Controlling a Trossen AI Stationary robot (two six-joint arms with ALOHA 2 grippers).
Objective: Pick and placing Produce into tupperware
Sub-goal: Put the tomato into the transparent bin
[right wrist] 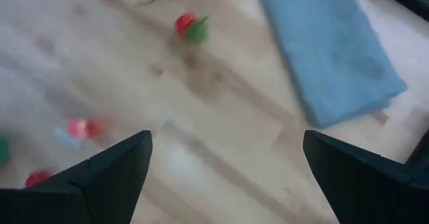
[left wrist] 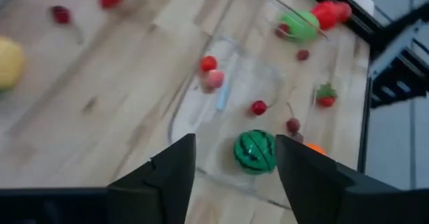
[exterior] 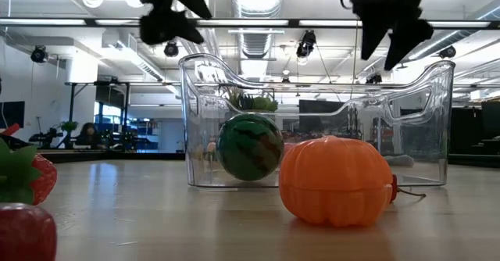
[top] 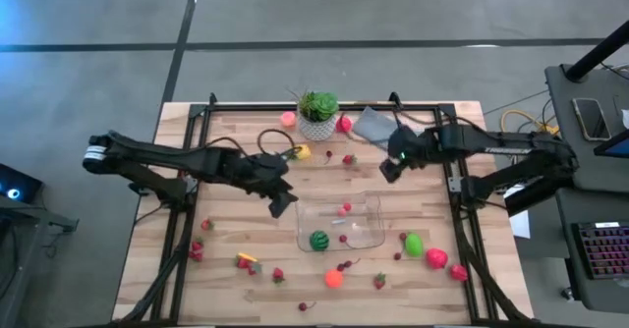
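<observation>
Tupperware (top: pixel 366 232) holds striped melon (top: pixel 319 240) (left gripper (top: pixel 279 205) above, parted, empty); right gripper (top: pixel 390 168) wide.

Overhead looks down, low looks level, wrists look downward; all share the tupperware (top: pixel 340 224).

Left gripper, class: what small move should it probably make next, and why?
Probably lift clear and swing toward loose produce. The left gripper is open and empty above the tupperware, the striped melon already lies inside, and a strawberry waits on the table.

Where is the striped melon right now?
In the high view, the striped melon lies inside the tupperware, at its near-left corner, below the open left gripper.
</observation>
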